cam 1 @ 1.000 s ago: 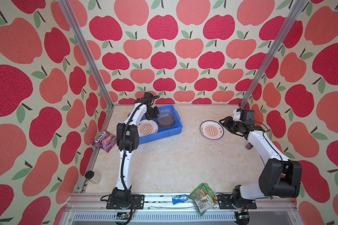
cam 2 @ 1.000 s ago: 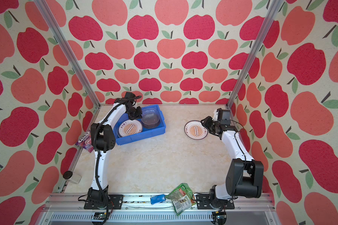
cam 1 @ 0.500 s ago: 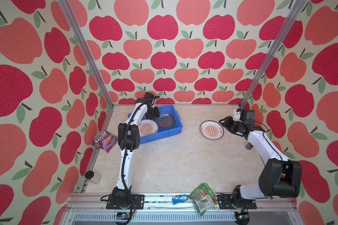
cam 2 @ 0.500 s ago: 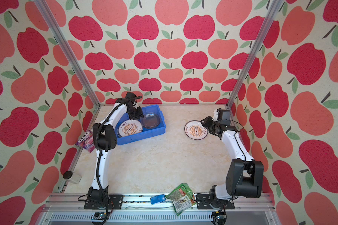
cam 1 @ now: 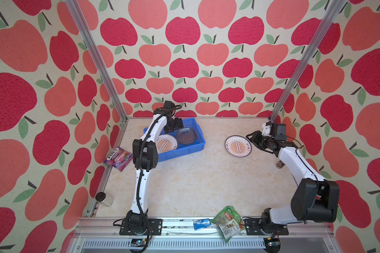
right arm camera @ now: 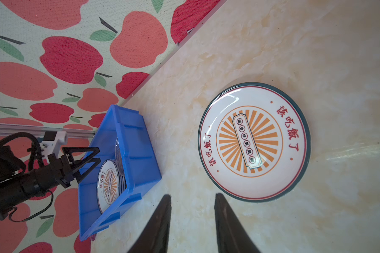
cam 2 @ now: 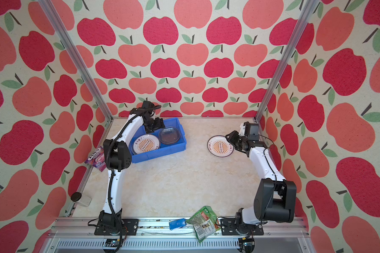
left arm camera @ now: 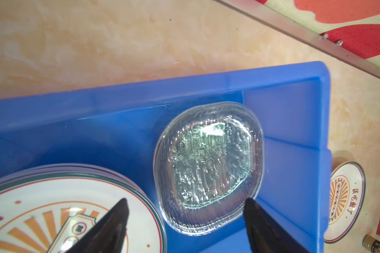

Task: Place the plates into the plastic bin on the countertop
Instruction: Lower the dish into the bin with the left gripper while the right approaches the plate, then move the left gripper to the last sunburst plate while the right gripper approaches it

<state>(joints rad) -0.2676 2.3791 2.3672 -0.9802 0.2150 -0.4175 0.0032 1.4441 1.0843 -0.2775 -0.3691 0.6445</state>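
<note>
The beige countertop (cam 1: 195, 186) holds a blue bin (cam 1: 184, 151) near the back left. A round plate (cam 1: 238, 146) with orange rays lies flat on it, well apart from the bin.

**Bin at rear left, one plate out to its right**

The bin (cam 1: 182, 152) sits on the countertop (cam 1: 195, 186) near the rear-left corner, slightly skewed to the edges. Inside, a stack of round plates (cam 1: 166, 143) fills the left half. A glass plate (cam 1: 186, 135) lies in the right half, just beside the stack. A lone round plate (cam 1: 238, 146) lies right of the bin, well apart, nearer the right edge. A candy packet (cam 1: 118, 156) lies at the left edge beside the bin. A jar (cam 1: 103, 198) sits by the front-left corner, and a snack bag (cam 1: 228, 222) overhangs the front edge, right of centre.
</note>
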